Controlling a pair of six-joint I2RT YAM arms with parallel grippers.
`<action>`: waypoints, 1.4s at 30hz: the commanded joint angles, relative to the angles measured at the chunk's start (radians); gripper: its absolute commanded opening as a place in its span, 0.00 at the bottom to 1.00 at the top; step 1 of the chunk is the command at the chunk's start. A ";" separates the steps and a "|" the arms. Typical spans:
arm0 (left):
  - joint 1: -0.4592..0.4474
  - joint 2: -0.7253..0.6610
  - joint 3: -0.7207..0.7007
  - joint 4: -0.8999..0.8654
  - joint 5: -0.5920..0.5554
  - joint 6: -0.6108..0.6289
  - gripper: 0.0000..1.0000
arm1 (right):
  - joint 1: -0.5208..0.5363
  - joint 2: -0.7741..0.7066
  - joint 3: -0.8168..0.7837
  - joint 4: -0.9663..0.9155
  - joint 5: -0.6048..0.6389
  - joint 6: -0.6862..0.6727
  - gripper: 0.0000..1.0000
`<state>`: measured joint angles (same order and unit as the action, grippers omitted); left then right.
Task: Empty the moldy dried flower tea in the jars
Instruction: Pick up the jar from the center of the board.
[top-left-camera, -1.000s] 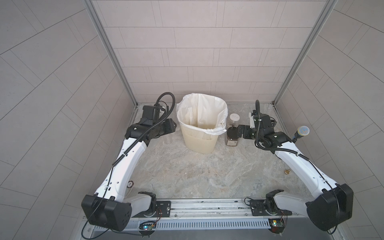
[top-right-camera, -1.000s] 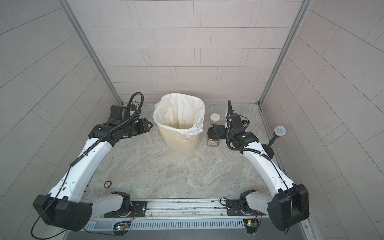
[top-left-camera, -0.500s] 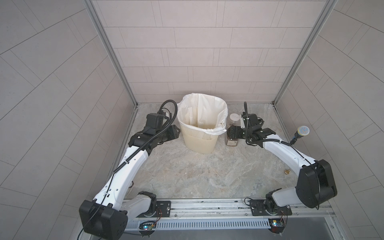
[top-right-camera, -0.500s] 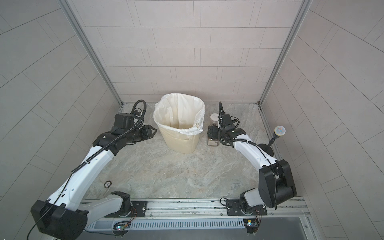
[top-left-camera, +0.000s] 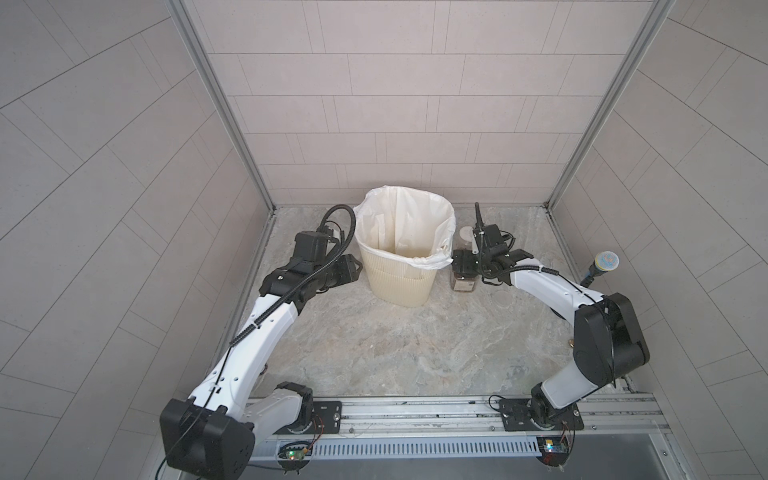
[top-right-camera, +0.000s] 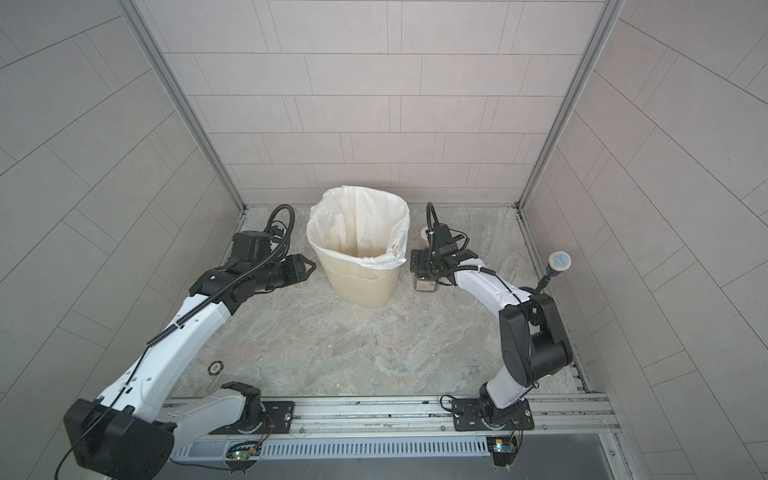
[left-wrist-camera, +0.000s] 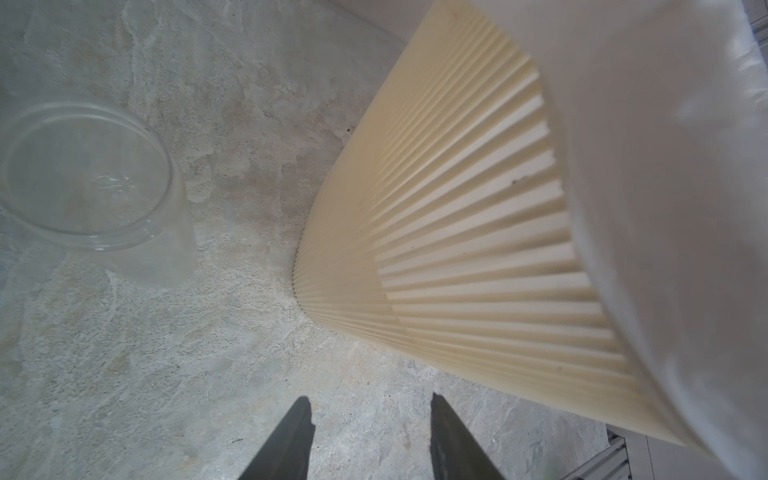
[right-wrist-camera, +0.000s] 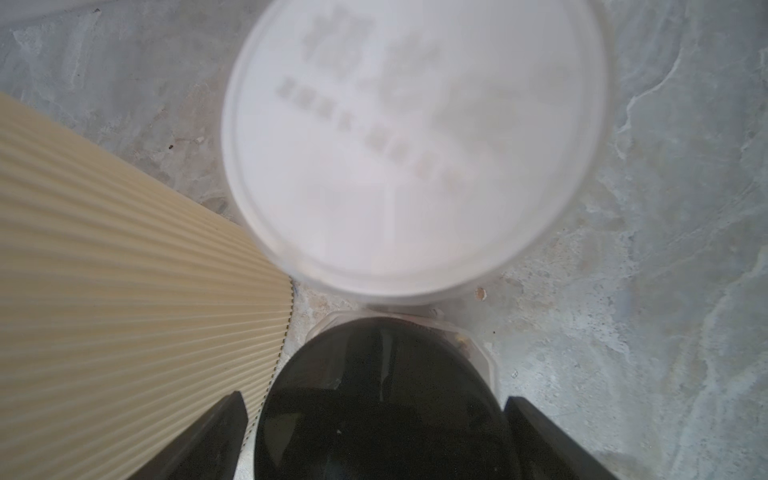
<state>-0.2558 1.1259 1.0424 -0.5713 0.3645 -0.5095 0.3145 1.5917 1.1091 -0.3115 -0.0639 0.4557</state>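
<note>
Right wrist view: the right claw (right-wrist-camera: 374, 401) has swung in to straddle the black-lidded jar (right-wrist-camera: 382, 440), jaws wide, not yet gripping; tea (top-left-camera: 462, 286) still sits inside it. Left claw (left-wrist-camera: 370, 405), part-open and empty, has withdrawn near an empty clear jar (left-wrist-camera: 87, 174).

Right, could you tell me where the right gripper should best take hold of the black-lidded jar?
Probably round the lid of the black-lidded jar, coming down from above. It stands upright, and the open right gripper has a finger each side of that round lid. The bin crowds one side and the white-lidded jar stands close behind, so a sideways approach looks cramped.
</note>
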 joint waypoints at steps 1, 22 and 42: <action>-0.005 -0.004 -0.011 0.026 0.014 -0.010 0.49 | 0.006 0.018 0.020 -0.038 0.039 -0.021 0.99; -0.002 -0.039 -0.057 0.074 0.023 -0.009 0.49 | 0.006 -0.128 -0.084 -0.150 -0.073 -0.003 0.77; -0.010 -0.078 -0.155 0.116 0.280 0.032 0.49 | 0.005 -0.477 -0.393 0.090 -0.565 0.059 0.73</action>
<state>-0.2577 1.0698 0.9035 -0.4828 0.5610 -0.5003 0.3161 1.1648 0.7322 -0.3267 -0.4988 0.4854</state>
